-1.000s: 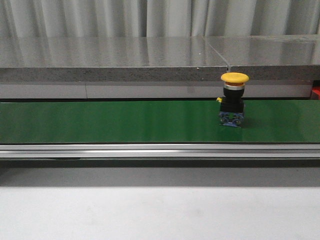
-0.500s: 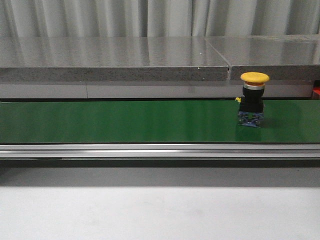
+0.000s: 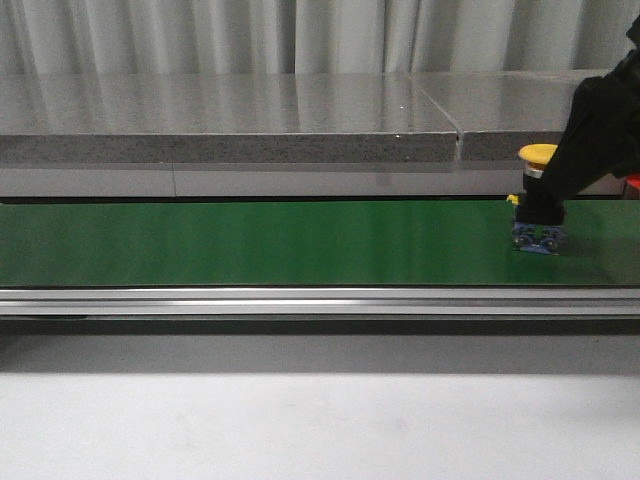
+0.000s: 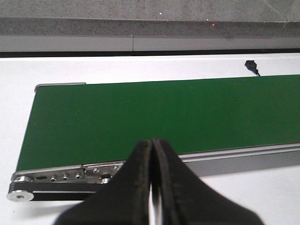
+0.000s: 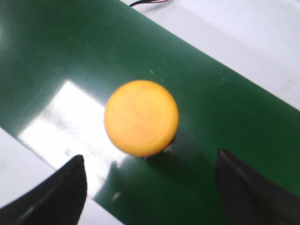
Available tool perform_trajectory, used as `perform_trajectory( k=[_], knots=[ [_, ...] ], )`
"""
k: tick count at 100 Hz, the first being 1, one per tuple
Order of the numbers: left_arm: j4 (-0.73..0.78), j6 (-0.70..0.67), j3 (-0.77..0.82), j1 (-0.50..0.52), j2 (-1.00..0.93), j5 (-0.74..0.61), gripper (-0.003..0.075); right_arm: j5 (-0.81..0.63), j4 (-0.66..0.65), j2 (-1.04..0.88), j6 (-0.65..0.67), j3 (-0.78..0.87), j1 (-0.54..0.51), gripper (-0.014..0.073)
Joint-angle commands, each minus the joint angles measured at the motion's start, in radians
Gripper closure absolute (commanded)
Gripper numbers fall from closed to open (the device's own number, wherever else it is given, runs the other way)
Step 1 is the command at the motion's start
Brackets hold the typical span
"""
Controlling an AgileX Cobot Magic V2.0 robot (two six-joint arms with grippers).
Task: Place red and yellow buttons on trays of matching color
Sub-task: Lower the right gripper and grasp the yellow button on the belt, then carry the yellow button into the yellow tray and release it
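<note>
Nearest me, my left gripper (image 4: 152, 197) has its fingers pressed together with nothing between them, poised over the near rail of the green conveyor belt (image 3: 250, 242). Further along, at the belt's right end, the yellow button (image 3: 538, 200) stands upright on its black body and blue base. My right gripper (image 5: 150, 187) is above it, fingers (image 5: 63, 187) spread wide on either side, not touching the yellow cap. Behind runs a grey stone ledge (image 3: 230, 115).
</note>
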Motion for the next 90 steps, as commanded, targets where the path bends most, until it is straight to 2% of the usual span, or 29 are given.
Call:
perform_trajectory(
  k=[1, 22, 27, 34, 49, 58, 76, 90],
  knots=[
    [-0.012, -0.008, -0.03, -0.006, 0.008, -0.073, 0.0739, -0.054, 0.027, 0.01, -0.011, -0.047, 0.002, 0.0031],
    [-0.012, -0.008, -0.03, -0.006, 0.008, -0.073, 0.0739, -0.041, 0.032, 0.086, -0.008, -0.126, 0.002, 0.0035],
    [-0.012, -0.008, -0.03, -0.006, 0.008, -0.073, 0.0739, -0.044, 0.032, 0.094, -0.008, -0.13, 0.002, 0.006],
    [-0.012, -0.008, -0.03, -0.006, 0.008, -0.073, 0.0739, -0.038, 0.032, 0.102, -0.007, -0.13, 0.002, 0.0153],
    [-0.012, -0.008, -0.03, -0.006, 0.008, -0.073, 0.0739, -0.003, 0.032, 0.103, 0.011, -0.129, 0.002, 0.0408],
    [-0.012, -0.008, -0.03, -0.006, 0.008, -0.073, 0.0739, 0.007, 0.032, 0.1, 0.022, -0.129, 0.001, 0.048],
    [-0.012, -0.008, -0.03, -0.006, 0.008, -0.073, 0.0739, 0.022, 0.027, 0.047, 0.099, -0.129, -0.037, 0.0501],
    [-0.012, -0.008, -0.03, -0.006, 0.008, -0.073, 0.0739, 0.078, -0.005, -0.042, 0.164, -0.15, -0.142, 0.0501]
  ],
)
